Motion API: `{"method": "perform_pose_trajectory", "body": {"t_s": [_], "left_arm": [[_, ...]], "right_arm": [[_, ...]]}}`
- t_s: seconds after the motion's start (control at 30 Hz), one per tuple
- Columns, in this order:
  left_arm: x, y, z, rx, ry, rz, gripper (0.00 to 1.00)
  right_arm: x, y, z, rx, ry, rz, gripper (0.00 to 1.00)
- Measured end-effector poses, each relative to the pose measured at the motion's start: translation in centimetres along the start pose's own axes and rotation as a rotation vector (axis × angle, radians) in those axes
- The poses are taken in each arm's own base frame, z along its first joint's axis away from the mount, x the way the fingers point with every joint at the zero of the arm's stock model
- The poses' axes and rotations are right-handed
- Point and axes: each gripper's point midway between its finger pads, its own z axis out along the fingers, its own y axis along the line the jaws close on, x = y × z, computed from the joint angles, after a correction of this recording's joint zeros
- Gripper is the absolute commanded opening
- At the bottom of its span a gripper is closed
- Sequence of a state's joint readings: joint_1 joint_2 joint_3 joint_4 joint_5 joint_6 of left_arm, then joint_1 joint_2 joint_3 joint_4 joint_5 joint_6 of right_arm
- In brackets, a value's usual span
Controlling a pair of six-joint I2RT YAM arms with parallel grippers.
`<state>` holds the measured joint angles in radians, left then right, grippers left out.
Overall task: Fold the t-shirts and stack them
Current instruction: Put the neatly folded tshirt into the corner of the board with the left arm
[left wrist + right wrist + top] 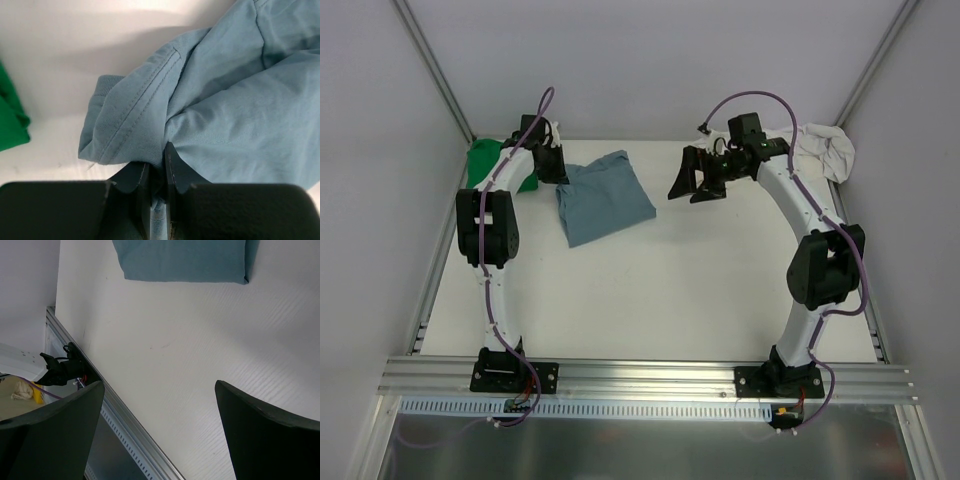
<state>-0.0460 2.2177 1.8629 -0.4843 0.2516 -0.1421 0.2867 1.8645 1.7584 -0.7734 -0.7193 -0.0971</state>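
Note:
A slate-blue t-shirt (604, 200) lies folded near the back middle of the table, and it also fills the left wrist view (225, 100). My left gripper (553, 160) is at its back left corner, shut on a pinch of the blue cloth (159, 155). A green t-shirt (488, 164) lies folded at the back left, partly behind the left arm; its edge (11, 120) shows in the left wrist view. A cream t-shirt (826, 152) is crumpled at the back right corner. My right gripper (698, 183) hangs open above the table, right of the blue shirt (185, 260), holding nothing.
White walls with metal posts close in the table on the left, back and right. An aluminium rail (650, 378) runs along the near edge, where both arm bases are bolted. Purple cables run along both arms.

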Motion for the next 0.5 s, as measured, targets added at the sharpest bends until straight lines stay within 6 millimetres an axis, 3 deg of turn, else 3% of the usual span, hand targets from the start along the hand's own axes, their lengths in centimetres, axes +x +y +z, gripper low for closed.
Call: {"method": "perform_pose_trajectory", "body": {"t_s": [0.2,0.5], "left_arm": [[-0.9,1.5,-1.0,-0.089,-0.015,0.065,0.00],[-4.9,2.8,-3.9,-0.207,-0.138,0.152,0.00]], "right_arm": [[0.7,-0.5,0.5,0.000,0.016,0.017,0.99],[1.2,-0.7,0.7,-0.004,0.025,0.021,1.00]]}}
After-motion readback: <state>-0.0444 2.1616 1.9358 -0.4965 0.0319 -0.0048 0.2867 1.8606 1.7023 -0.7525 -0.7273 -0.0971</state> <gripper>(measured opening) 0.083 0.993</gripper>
